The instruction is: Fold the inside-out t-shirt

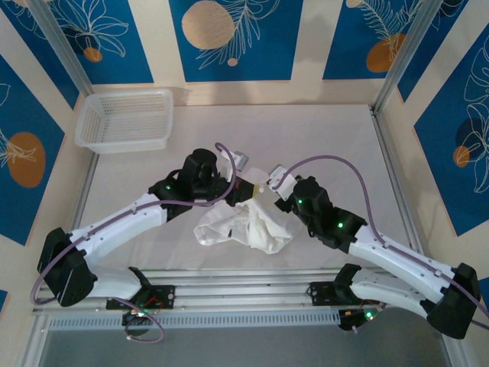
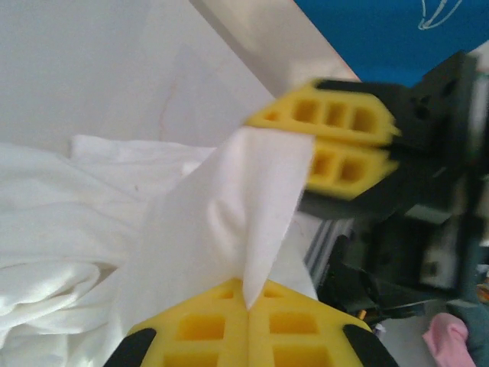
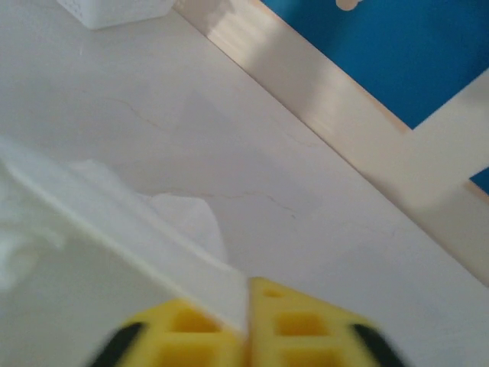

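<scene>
Left tool point(image 1: 246, 183) and right tool point(image 1: 269, 186) meet almost tip to tip over the middle of the surface point(image 1: 328, 138) in the overhead view, both pinched shut on the upper edge of the white t-shirt point(image 1: 244, 225). The shirt hangs from them in a bunched heap and rests on the surface just below. Gripping so close together probably means they have picked one short stretch of hem or seam to spread from. The left arm point(image 1: 130, 218) and right arm point(image 1: 382, 248) reach inward from their bases in a shallow V with the wrists angled toward each other, and a white mesh basket point(image 1: 126, 118) sits well apart at the far left corner. From the left wrist, the left tool point(image 2: 248, 302) has its yellow pads pressed together on a taut strip of t-shirt point(image 2: 229, 222). That strip runs up into the closed right tool point(image 2: 336, 139), and loose folds lie to the left. From the right wrist, the right tool point(image 3: 247, 306) is closed on a thin fold of t-shirt point(image 3: 114, 252) that slants off to the left above the bare surface point(image 3: 290, 168). A corner of the basket point(image 3: 114, 9) sits at the top edge.
</scene>
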You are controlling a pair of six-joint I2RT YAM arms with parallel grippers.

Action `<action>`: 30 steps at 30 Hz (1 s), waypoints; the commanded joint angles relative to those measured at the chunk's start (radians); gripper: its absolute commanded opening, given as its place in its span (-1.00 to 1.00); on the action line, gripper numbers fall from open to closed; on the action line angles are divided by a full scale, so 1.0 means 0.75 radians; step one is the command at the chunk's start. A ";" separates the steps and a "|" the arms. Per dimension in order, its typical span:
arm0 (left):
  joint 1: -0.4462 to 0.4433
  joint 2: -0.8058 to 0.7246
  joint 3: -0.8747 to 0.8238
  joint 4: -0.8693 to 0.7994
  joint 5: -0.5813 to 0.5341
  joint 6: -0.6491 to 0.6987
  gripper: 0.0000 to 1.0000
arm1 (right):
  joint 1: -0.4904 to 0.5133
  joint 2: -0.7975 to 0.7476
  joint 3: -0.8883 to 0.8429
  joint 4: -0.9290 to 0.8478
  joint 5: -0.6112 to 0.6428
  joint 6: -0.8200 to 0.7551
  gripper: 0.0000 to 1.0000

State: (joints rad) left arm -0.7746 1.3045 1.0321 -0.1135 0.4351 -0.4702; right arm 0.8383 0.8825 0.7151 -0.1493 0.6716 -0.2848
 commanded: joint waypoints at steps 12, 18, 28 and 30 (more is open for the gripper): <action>0.048 0.246 -0.004 -0.294 -0.615 0.367 -0.46 | -0.162 -0.088 0.273 -0.314 -0.851 0.882 -1.00; 0.068 0.111 -0.064 -0.042 -0.158 0.225 -0.14 | -0.269 -0.012 0.350 -0.492 -0.780 0.971 -1.00; 0.071 0.006 0.045 0.058 0.388 0.113 0.23 | -0.296 0.015 0.358 -0.481 -0.851 1.003 -1.00; 0.046 0.051 0.079 -0.015 0.296 0.141 0.27 | -0.293 0.021 0.363 -0.476 -0.855 1.011 -1.00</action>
State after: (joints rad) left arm -0.7250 1.2938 1.0565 -0.0860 0.5892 -0.3565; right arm 0.6186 0.8948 0.9512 -0.5171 0.0696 0.4461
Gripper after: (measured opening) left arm 0.628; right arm 0.059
